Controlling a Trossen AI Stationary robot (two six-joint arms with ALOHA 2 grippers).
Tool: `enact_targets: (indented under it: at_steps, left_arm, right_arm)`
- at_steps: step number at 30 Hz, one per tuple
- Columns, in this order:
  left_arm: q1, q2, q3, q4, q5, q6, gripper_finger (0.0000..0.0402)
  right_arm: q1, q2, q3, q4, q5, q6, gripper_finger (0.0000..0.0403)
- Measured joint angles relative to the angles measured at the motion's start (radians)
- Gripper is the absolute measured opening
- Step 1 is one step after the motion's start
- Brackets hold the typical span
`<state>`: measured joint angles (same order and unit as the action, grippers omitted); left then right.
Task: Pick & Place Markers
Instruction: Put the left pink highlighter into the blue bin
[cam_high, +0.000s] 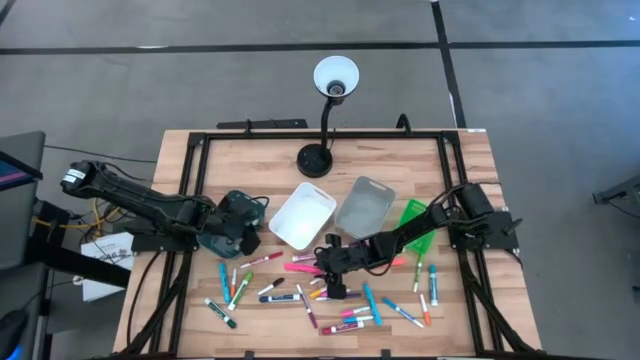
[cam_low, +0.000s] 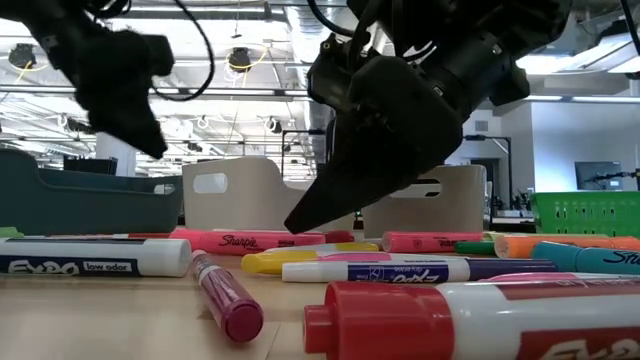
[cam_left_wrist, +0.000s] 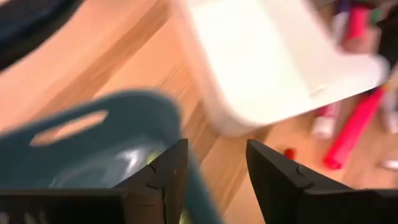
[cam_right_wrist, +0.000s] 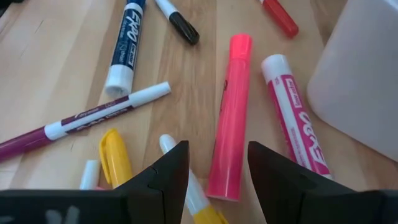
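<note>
The markers (cam_high: 330, 290) lie flat and scattered across the front half of the bench (cam_high: 250, 160), pointing every way. Colours are pink, green, blue, orange, red and yellow; many have white barrels. A pink highlighter (cam_right_wrist: 229, 118) lies beside a pink-labelled marker (cam_right_wrist: 293, 112).

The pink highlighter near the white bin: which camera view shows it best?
The right wrist view: the pink highlighter lies whole and close, just ahead of the open right gripper. The high view shows it small. The low view shows it side-on, partly hidden. The left wrist view shows a blurred pink stick, perhaps it.
</note>
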<state>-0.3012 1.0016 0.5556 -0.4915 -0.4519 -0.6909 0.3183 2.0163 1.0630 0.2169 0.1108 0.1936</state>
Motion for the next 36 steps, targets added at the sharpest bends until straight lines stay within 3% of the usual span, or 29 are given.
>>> enact_targets:
  at_steps: [13, 20, 28, 36]
  left_arm:
    - [-0.03, 0.003, -0.003, 0.351, 0.135, 0.26, 0.0159]
    - [-0.093, 0.066, -0.074, 0.521, 0.15, 0.265, 0.0159]
    - [-0.104, 0.181, -0.088, 0.624, 0.148, 0.267, 0.0159]
    - [-0.104, 0.285, -0.088, 0.654, 0.242, 0.268, 0.0159]
  right_arm:
    - [-0.01, 0.002, 0.0, -0.041, 0.02, 0.016, 0.0131]
    - [-0.012, 0.002, 0.0, -0.052, 0.022, 0.017, 0.0123]
    - [-0.013, 0.024, 0.002, -0.031, 0.021, 0.019, 0.0149]
    - [-0.013, 0.1, 0.039, -0.014, 0.037, 0.007, 0.0129]
